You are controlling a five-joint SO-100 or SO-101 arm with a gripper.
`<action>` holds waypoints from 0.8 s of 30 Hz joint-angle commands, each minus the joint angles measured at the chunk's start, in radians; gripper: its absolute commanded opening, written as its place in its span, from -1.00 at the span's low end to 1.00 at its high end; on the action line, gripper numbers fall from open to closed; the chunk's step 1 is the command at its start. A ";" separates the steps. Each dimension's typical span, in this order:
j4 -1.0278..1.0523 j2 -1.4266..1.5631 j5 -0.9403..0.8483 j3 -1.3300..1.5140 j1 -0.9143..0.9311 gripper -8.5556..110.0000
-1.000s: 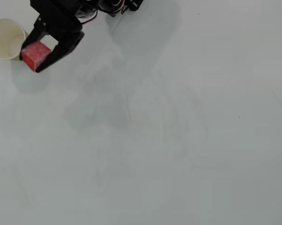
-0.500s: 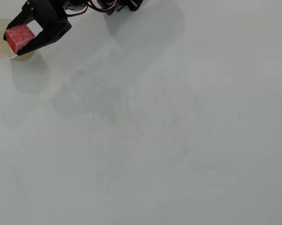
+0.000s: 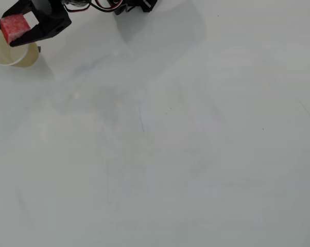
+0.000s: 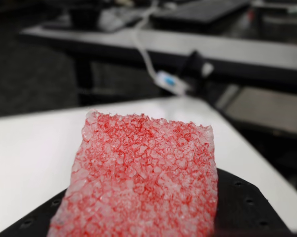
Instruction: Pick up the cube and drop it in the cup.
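Cube (image 3: 14, 28) in fingers (image 3: 41, 32), above cup (image 3: 11, 54)

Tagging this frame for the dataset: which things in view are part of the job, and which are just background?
Job:
- cube, red, speckled, held in the gripper above the cup's mouth
- cup, cream paper, at the overhead view's left edge

Just there:
- white table, otherwise bare
- white cable with a blue-marked connector, on another desk behind, wrist view
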 commanded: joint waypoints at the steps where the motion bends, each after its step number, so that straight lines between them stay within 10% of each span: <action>1: 0.025 -0.011 0.012 -0.028 0.009 -0.72; 24: 0.156 -0.072 0.011 -0.040 0.008 -0.73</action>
